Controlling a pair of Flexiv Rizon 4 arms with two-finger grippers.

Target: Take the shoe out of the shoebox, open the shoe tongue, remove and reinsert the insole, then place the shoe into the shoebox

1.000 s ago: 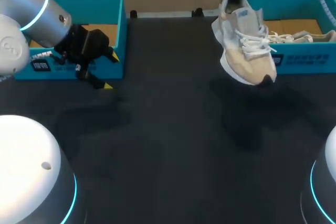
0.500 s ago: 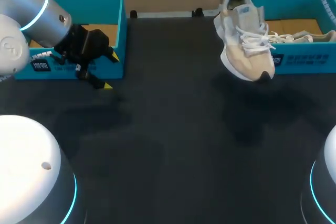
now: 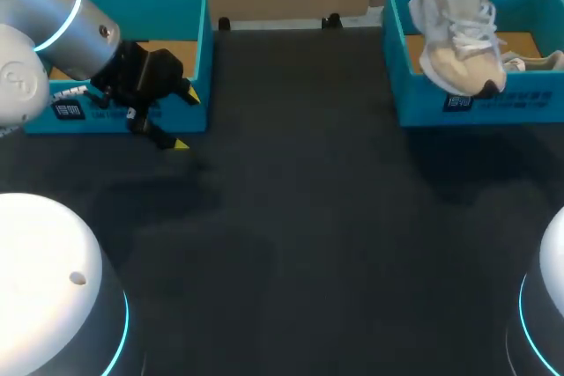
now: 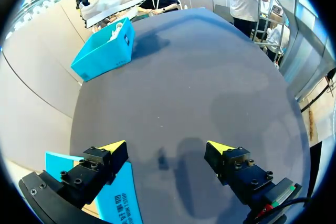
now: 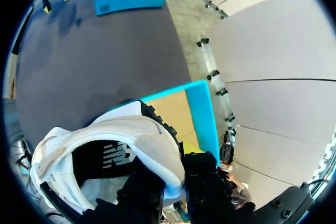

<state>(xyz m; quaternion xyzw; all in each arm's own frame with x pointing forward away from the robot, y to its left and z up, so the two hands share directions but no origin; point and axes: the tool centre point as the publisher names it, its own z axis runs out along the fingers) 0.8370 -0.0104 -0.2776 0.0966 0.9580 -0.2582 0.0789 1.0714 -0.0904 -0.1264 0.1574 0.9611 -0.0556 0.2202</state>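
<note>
Right gripper [image 5: 176, 169]: clamped on the heel rim of the shoe [image 3: 458, 37]; one finger sits inside the opening and the other outside the heel.
Shoe, place: it hangs from those jaws in the air, over the blue shoebox [image 3: 397, 85] at the right far side of the table [image 3: 291, 217].
Shoe, long axis: steep, nearly on end. The heel is uppermost at the jaws and the dark toe tip is lowest.
Shoe, facing: from the head view the laces face the near side and the sole faces away and to the left. The toe shows in front of the shoebox's near wall.
Under the right jaws: the shoebox's cardboard floor and blue wall show below the held shoe in the right wrist view.
Second shoe [image 3: 533, 61]: lies flat inside the shoebox, beside the hanging one.
Left gripper [image 4: 167, 148]: jaws spread wide with nothing between them, only bare table ahead.
Beside the left jaws: a second box [image 3: 176, 6], also blue, with its wall just by one finger.
Far ahead of the left jaws: the shoebox with the shoe above it, well apart across the table.
</note>
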